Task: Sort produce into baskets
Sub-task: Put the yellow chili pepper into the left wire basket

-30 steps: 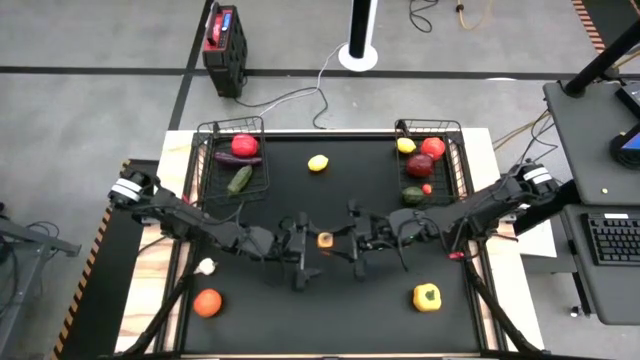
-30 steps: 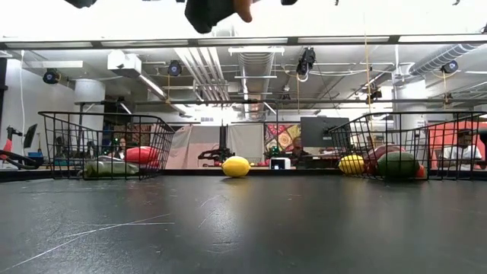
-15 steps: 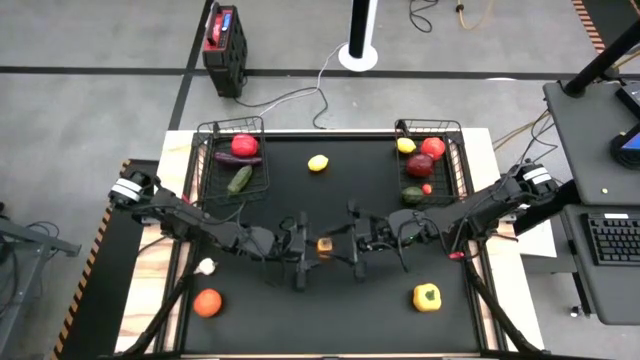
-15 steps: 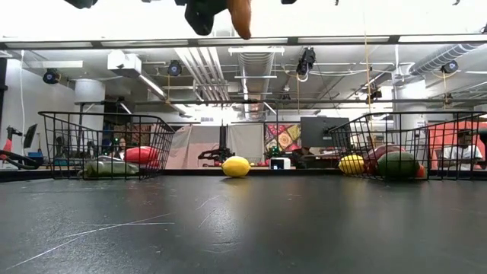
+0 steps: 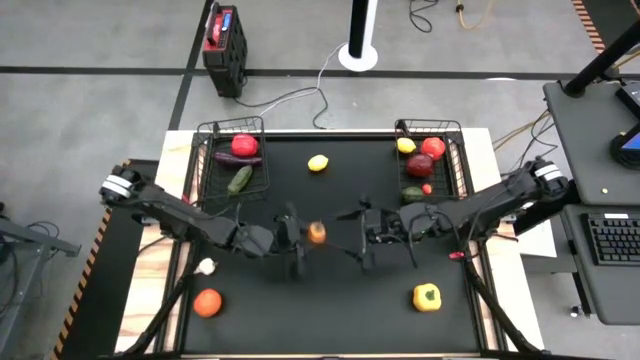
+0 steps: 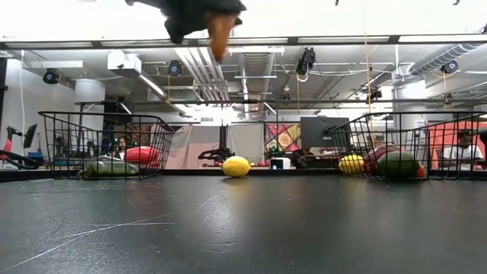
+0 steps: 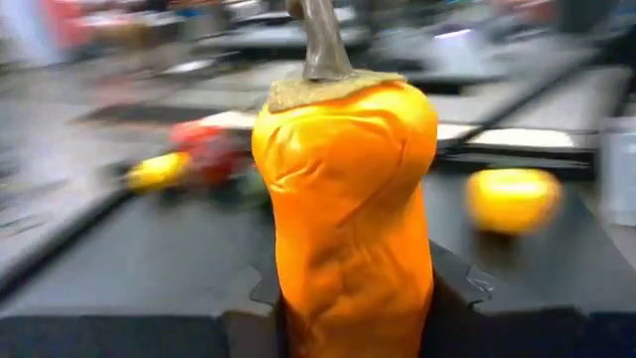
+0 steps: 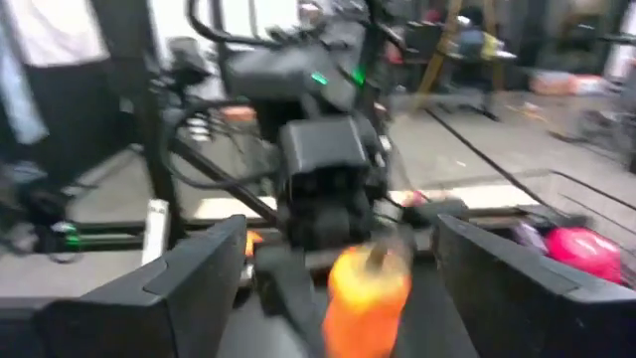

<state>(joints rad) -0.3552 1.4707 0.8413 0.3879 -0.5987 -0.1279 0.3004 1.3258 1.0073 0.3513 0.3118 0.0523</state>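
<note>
Baskets (image 5: 203, 165) (image 5: 452, 165) part-filled with produce; orange pepper (image 5: 317, 233), wrinkled and stemmed, clamped in left gripper (image 5: 296, 238); right gripper (image 5: 362, 238) spread empty.

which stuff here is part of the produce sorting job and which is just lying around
Part of the job:
- orange pepper held by the left hand
- left basket and right basket
- loose lemon, yellow pepper, tomato, garlic

Just lying about:
- red-and-black box on the floor
- keyboard on the side desk
</note>
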